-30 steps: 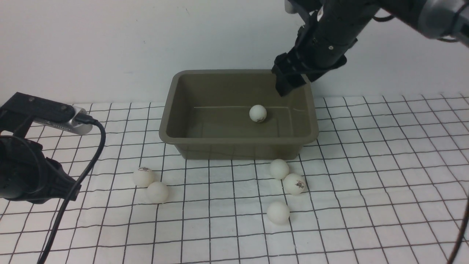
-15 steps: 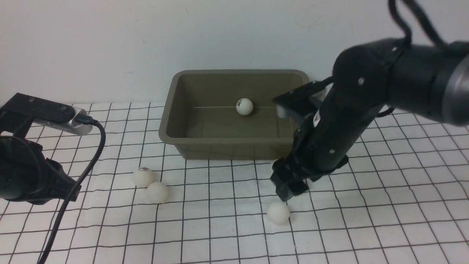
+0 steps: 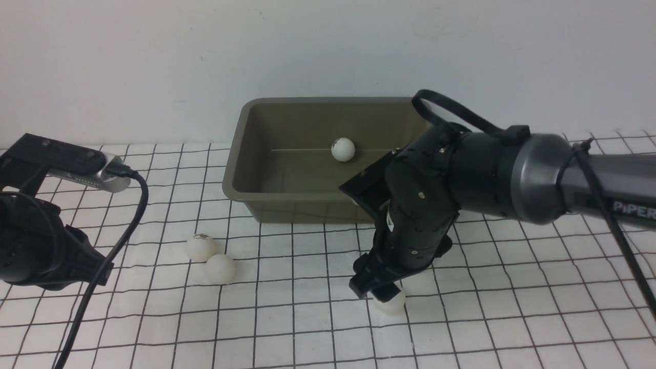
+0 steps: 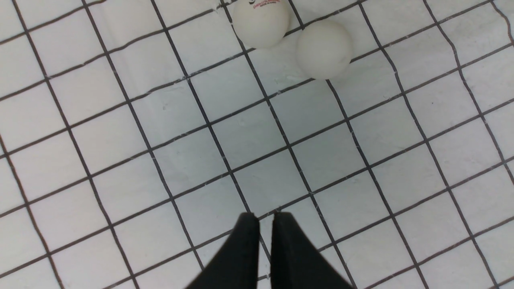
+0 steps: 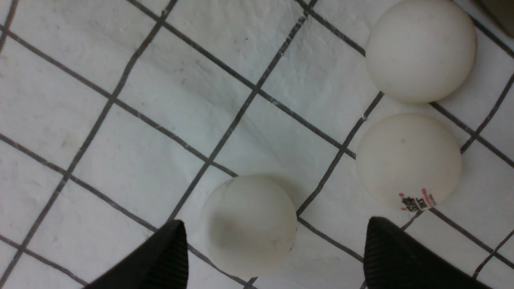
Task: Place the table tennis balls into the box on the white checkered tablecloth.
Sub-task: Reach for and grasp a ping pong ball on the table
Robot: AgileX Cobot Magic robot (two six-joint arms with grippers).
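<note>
The olive-brown box (image 3: 233, 189) stands on the white checkered tablecloth (image 3: 538, 256) with one table tennis ball (image 3: 343, 149) inside, near its back wall. My right gripper (image 3: 378, 294) is low over the cloth in front of the box. It is open (image 5: 277, 237), with a plain ball (image 5: 249, 224) between its fingers, close to one of them. Beside it lie a logo ball (image 5: 408, 160) and another ball (image 5: 421, 50). Two more balls (image 3: 200, 247) (image 3: 220, 268) lie at the left front. My left gripper (image 4: 261, 220) is shut and empty, short of them.
The right arm's body hides the box's right front corner and two balls in the front view. A black cable (image 3: 107, 266) hangs from the left wrist camera. A white wall stands right behind the box.
My right arm has swung from above the box's back right corner down to the cloth in front, over the nearest ball. The ball in the box rolled to the back wall.
</note>
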